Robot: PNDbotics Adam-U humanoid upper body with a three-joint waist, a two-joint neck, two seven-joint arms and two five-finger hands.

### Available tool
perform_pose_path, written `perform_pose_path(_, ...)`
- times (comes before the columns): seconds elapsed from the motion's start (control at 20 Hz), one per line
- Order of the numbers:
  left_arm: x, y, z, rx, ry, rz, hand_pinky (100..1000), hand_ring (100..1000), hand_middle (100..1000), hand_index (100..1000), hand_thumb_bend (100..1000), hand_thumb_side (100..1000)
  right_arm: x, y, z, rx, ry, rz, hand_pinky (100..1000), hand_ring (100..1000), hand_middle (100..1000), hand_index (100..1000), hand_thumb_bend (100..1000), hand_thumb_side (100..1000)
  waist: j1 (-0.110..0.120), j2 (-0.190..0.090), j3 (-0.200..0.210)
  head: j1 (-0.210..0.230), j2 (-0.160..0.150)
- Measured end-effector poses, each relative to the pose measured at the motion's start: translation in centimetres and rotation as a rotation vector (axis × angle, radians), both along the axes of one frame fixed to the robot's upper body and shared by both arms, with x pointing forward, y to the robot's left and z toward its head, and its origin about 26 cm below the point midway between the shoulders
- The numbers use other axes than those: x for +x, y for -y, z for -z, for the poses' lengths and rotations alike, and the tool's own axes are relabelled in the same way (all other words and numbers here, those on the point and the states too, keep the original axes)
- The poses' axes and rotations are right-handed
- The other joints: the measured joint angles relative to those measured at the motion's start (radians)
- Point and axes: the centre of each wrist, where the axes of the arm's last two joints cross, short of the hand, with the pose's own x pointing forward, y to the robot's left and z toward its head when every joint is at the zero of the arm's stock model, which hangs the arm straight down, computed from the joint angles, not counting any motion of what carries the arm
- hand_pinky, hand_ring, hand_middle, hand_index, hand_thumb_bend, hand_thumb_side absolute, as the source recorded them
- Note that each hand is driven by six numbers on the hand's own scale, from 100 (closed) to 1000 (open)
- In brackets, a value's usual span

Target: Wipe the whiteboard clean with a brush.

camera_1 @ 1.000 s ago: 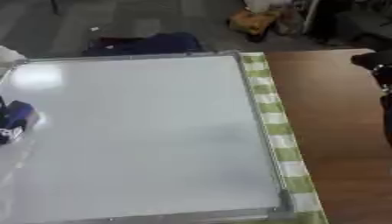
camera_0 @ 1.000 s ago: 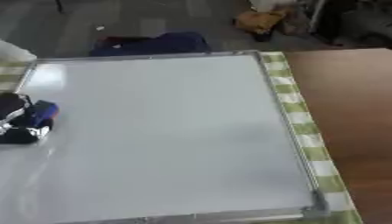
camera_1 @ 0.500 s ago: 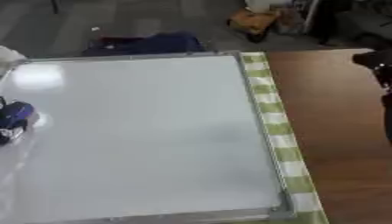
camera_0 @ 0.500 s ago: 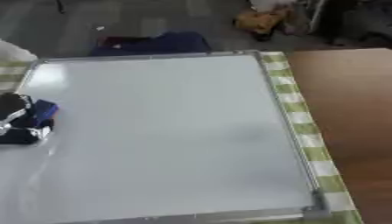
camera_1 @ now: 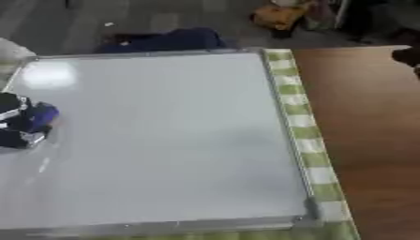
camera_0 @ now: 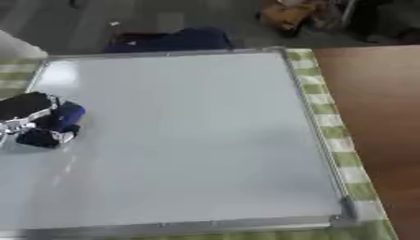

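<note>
A large whiteboard point(camera_0: 197, 136) lies flat on the table, its surface looking blank apart from a faint pale streak below my left hand. Near the board's left edge my left hand point(camera_0: 25, 108), black with silver parts, is curled round a dark blue brush point(camera_0: 64, 117) that rests on the board. A dark shape at the right edge of the right eye view, over the brown tabletop, is my right hand point(camera_1: 408, 56); how it is held does not show.
A green checked cloth point(camera_0: 328, 117) lies under the board and shows along its right side. Bare brown tabletop point(camera_1: 369, 131) lies to the right. Beyond the far edge a dark blue bundle point(camera_0: 168, 40) and an orange object point(camera_0: 283, 14) lie on the floor.
The whole picture has shifted a little, so the camera moved. My left hand with the brush stays near the board's left edge, at most slightly further onto it.
</note>
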Motion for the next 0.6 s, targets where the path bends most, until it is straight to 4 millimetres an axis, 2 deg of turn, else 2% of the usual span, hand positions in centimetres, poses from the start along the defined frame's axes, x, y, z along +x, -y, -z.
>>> perform_pose_path(0.25,0.1,1.3,-0.3,0.016,-0.026,0.062,504,263,100,140,135,618,0.0,0.0,0.0,0.000,-0.003,0.000,776,640,485,571,246,974,0.002,0.000,-0.003,0.000,0.000)
perform_pose_path(0.6,0.2,2.1,-0.5,0.010,-0.044,0.092,502,264,100,140,138,619,0.0,0.0,0.0,-0.001,-0.006,-0.001,775,640,485,571,248,973,0.005,0.000,-0.004,-0.004,-0.001)
